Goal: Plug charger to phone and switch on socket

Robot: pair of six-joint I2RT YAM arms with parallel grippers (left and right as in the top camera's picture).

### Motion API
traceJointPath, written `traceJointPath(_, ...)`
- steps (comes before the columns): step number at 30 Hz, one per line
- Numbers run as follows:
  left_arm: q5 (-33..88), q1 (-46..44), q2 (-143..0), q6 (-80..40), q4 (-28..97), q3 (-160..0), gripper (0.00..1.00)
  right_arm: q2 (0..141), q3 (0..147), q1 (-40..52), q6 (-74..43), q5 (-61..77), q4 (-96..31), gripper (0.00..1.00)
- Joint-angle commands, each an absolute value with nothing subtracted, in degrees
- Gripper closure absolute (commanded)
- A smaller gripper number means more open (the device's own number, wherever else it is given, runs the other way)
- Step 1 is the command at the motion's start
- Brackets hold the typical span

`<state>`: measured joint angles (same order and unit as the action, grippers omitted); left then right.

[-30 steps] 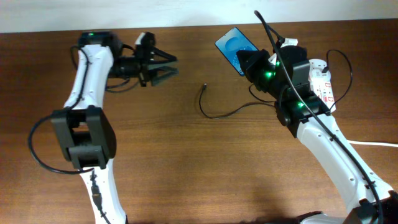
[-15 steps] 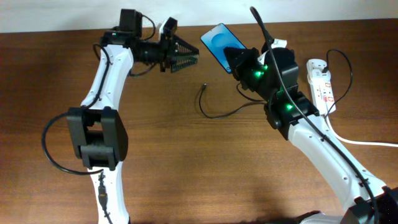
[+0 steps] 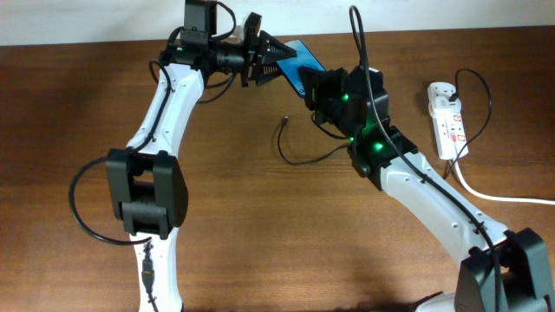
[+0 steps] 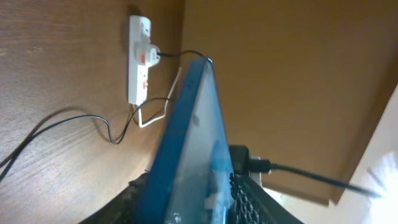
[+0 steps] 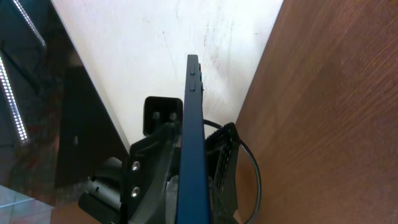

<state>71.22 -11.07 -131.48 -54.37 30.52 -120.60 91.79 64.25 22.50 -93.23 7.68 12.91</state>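
- Brown wooden table (image 3: 260, 225) fills the overhead view, with a pale wall (image 3: 87, 22) running along its 12 o'clock edge.
- Up at 12 o'clock both arms meet on the phone (image 3: 305, 62), its blue face tilted and lifted off the wood.
- The right gripper (image 3: 314, 82) has the phone from the 5 o'clock side, jaws pressed together on it. The right wrist camera looks straight down the phone's thin edge (image 5: 193, 143), with the side buttons showing against the wall.
- The left gripper (image 3: 282, 59) comes in from the phone's 9 o'clock side, its two fingers reaching along either side of the device.
- From the left wrist the phone (image 4: 193, 143) rises as a blue wedge between the fingers (image 4: 247, 196). They are still closing around both faces, and do not squeeze yet.
- The charger (image 3: 295, 161) lies loose near the table's centre, at 6 o'clock of the phone. Its small plug points toward 12 o'clock, well apart from the phone and touched by neither gripper.
- Over at 3 o'clock the socket (image 3: 447, 117) lies flat, red marks showing, with a black lead looping off its 12 o'clock end.
- The left wrist also catches the socket (image 4: 139, 62), a white adapter plugged into it.
- A thick white cord (image 3: 503, 198) trails from the socket toward 4 o'clock and off the edge.
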Motion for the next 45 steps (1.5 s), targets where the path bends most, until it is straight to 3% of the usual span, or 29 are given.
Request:
traceJointPath(1, 67.4, -12.1, -129.4, -58.6, 30.0, -121.0, 0.57, 91.8, 65.7, 23.0, -96.7, 5.5, 14.0, 0.96)
traceJointPath(7, 66.1, -14.3, -129.4, -65.2, 20.6, -121.0, 0.61, 93.2, 65.7, 23.9, -100.0, 5.0, 15.3, 0.96)
traceJointPath(14, 65.7, -14.5, -129.4, -65.3, 20.1, -121.0, 0.67, 93.2, 65.7, 24.0, -100.0, 4.6, 15.2, 0.96)
traceJointPath(15, 65.4, -14.5, -129.4, -65.4, 20.1, -121.0, 0.69, 93.2, 65.7, 24.0, -100.0, 4.6, 15.2, 0.96)
traceJointPath(16, 65.1, -14.5, -129.4, -66.6, 20.1, -121.0, 0.80, 93.2, 65.7, 24.0, -100.0, 4.6, 14.8, 0.96)
traceJointPath(19, 64.2, -14.5, -129.4, -66.9, 20.1, -121.0, 0.96, 93.2, 65.7, 24.0, -99.9, 4.6, 14.3, 0.96)
traceJointPath(24, 61.4, -14.5, -129.4, -70.1, 20.1, -121.0, 1.00, 93.2, 65.7, 24.0, -99.9, 4.4, 14.3, 0.96)
traceJointPath(29, 60.1, -14.5, -129.4, -71.2, 20.1, -121.0, 1.00, 93.2, 65.7, 24.0, -99.9, 4.2, 14.4, 0.74)
traceJointPath(36, 59.1, -13.7, -129.4, -71.2, 20.2, -121.0, 1.00, 93.2, 65.7, 23.2, -97.2, 4.3, 14.3, 0.56)
traceJointPath(42, 63.5, -8.3, -129.4, -63.1, 20.6, -121.0, 1.00, 93.2, 65.7, 13.2, -76.4, 17.7, 11.1, 0.42)
traceJointPath(45, 67.6, -5.9, -129.4, -59.3, 22.5, -121.0, 1.00, 93.2, 65.7, 6.0, -67.2, 25.6, 2.8, 0.41)
